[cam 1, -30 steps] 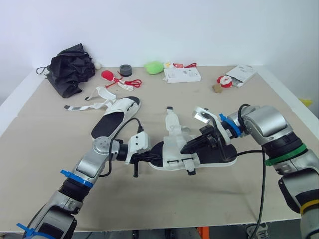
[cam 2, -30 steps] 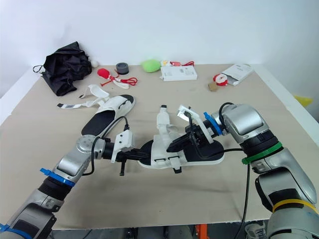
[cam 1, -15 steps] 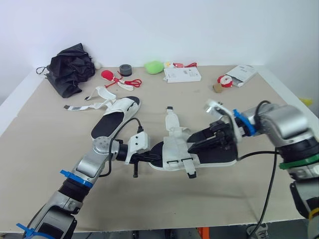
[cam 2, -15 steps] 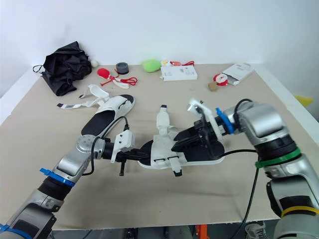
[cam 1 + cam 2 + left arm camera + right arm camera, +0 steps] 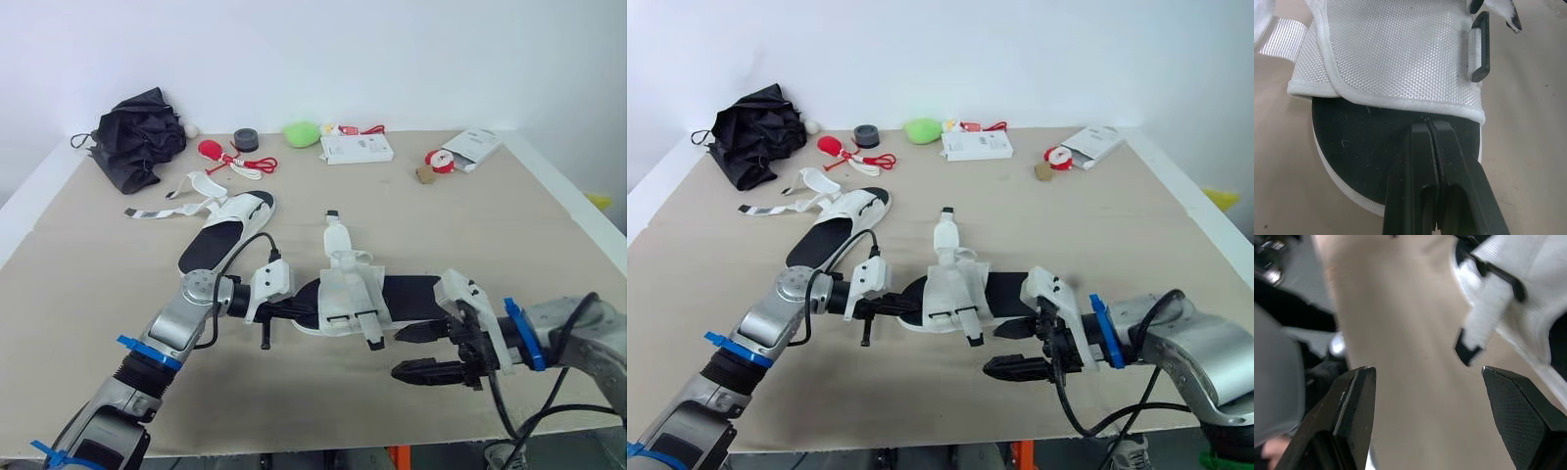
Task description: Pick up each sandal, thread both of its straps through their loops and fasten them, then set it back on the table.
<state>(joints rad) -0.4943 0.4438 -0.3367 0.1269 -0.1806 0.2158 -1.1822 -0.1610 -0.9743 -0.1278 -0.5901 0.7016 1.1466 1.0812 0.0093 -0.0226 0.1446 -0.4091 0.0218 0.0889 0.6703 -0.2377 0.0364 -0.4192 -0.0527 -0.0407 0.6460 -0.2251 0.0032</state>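
One white sandal with a black insole (image 5: 364, 297) lies flat at mid-table, one strap end with a black tip hanging over its near side (image 5: 1476, 335) and another lying out past its far side. My left gripper (image 5: 1429, 126) is shut, its fingertips resting on the insole at the sandal's left end, just below the white mesh upper (image 5: 1400, 54). In front of the sandal, near the table's front edge, my right gripper (image 5: 409, 352) is open and holds nothing, a little apart from the near strap end. The second sandal (image 5: 227, 227) lies further back on the left with its straps (image 5: 186, 188) loose.
Along the back edge sit a black bundle (image 5: 139, 137), a red item with cord (image 5: 217, 151), a dark tape roll (image 5: 246, 139), a green object (image 5: 302, 132), a white box (image 5: 358, 147) and a white packet (image 5: 472, 147). Bare tabletop (image 5: 509, 235) lies to the right.
My right gripper has opened, let go of the sandal's right part and drawn back toward the table's front edge. The sandal and the left gripper stayed put.
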